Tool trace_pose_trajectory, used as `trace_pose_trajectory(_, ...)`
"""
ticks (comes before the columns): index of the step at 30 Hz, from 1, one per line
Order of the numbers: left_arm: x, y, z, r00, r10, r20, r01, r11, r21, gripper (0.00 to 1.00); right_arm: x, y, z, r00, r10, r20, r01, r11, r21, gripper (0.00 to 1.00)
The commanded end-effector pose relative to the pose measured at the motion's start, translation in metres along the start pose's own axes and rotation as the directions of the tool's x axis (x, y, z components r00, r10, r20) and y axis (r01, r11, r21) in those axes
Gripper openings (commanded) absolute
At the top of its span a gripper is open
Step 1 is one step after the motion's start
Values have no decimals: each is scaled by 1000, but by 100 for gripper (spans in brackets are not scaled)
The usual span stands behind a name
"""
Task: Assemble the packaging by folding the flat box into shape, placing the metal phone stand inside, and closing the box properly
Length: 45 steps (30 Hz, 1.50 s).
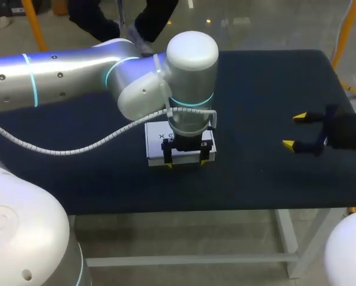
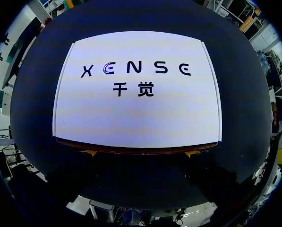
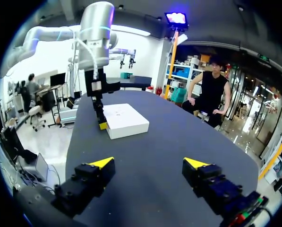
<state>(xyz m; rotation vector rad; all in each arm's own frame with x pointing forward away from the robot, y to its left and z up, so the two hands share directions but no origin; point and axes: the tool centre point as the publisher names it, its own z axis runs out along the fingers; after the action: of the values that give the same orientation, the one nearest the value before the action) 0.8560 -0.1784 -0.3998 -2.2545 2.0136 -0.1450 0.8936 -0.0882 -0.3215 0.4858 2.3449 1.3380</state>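
A closed white box (image 1: pixel 157 145) with dark print on its lid lies flat near the middle of the table. My left gripper (image 1: pixel 186 162) points straight down at the box's front edge, open wide, with both yellow tips beside that edge. In the left wrist view the box (image 2: pixel 138 90) lies just ahead of the left gripper (image 2: pixel 141 152), whose tips peek out along its near side. My right gripper (image 1: pixel 297 131) hovers open and empty over the table's right part, far from the box. In the right wrist view the box (image 3: pixel 126 120) lies well ahead of the right gripper (image 3: pixel 149 163). No phone stand shows.
The dark tabletop (image 1: pixel 267 89) carries nothing else that I can see. Its front edge runs well in front of the box, and its right edge lies close behind my right gripper.
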Motion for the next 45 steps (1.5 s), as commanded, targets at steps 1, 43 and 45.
trace_pose_trajectory(1,3,-18,6,1000,3,4,-3,1000,-26,100,0,-2,-1,1000,-2,-3,2,1000,-29,100)
trace_pose_trajectory(43,-13,-201,26,998,62,-29,-64,996,-61,100,0,-2,-1,1000,-2,-3,2,1000,-29,100)
trace_pose_trajectory(45,-14,-211,26,998,58,-27,-59,997,-57,100,0,-2,-1,1000,-2,-3,2,1000,-29,100)
